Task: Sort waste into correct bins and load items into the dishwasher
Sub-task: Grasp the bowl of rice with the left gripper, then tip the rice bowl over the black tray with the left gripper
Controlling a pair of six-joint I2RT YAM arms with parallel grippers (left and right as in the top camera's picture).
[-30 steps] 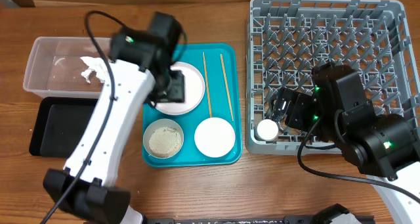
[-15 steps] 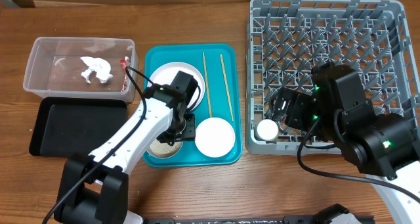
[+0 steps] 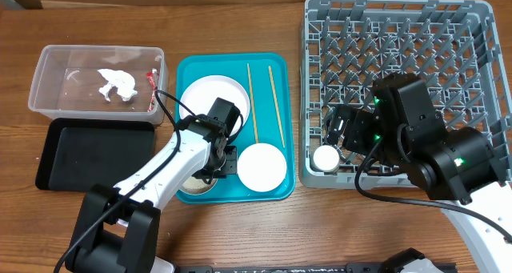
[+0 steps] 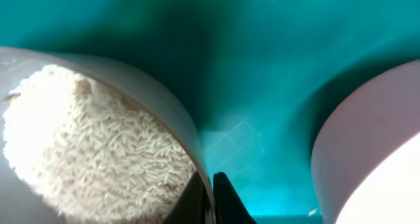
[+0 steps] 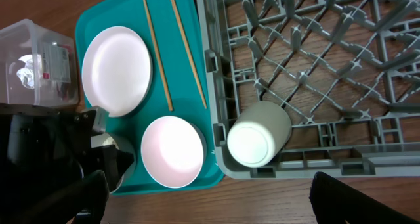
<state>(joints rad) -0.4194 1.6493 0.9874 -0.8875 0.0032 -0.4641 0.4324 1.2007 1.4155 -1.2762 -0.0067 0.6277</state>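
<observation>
My left gripper is shut on the rim of the white bowl that holds the rice grains. From overhead, this bowl sits at the front left of the teal tray, mostly under the left gripper. An empty white bowl, the plate and two chopsticks also lie on the tray. The cup lies in the front left corner of the dish rack. Above it, my right gripper hangs open, holding nothing.
A clear tub at the back left holds the crumpled napkin and the red wrapper. The black tray lies in front of it. The empty bowl stands close to the right of my left fingers.
My left arm has moved from over the plate down to the rice bowl, and its gripper has shut on the bowl's rim. The right arm has barely shifted.
</observation>
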